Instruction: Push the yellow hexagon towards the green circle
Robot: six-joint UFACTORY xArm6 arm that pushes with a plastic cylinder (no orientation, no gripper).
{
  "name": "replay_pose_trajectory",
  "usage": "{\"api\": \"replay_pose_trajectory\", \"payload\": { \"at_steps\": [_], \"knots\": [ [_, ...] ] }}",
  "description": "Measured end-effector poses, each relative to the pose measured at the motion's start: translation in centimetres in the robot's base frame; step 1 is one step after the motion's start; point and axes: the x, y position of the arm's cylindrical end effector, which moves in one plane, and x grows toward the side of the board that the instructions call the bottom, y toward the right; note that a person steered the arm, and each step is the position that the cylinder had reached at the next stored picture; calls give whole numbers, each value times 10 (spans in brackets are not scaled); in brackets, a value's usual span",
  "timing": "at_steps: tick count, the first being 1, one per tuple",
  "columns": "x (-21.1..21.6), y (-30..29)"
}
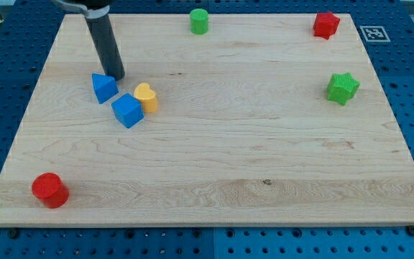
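The only yellow block point(146, 97) sits left of the board's middle; it looks heart-shaped rather than hexagonal and touches a blue cube point(127, 110) on its left. The green circle point(199, 21), a short cylinder, stands at the view's top edge, right of and above the yellow block. My tip point(117, 76) rests on the board just above and right of a blue triangle point(104, 87), close to it, and up-left of the yellow block with a small gap between.
A red cylinder point(49, 190) sits at the bottom left corner. A red star-like block point(326, 24) is at the top right. A green star point(343, 88) is at the right side. The wooden board point(264, 158) lies on a blue pegboard.
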Motion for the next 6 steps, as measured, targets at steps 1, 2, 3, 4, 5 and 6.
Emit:
{"api": "replay_pose_trajectory", "payload": {
  "at_steps": [1,2,3,4,5,6],
  "knots": [
    [-48,-25],
    [-105,-70],
    [-160,-101],
    [-161,-99],
    [-161,-94],
    [-160,-46]
  ]
}}
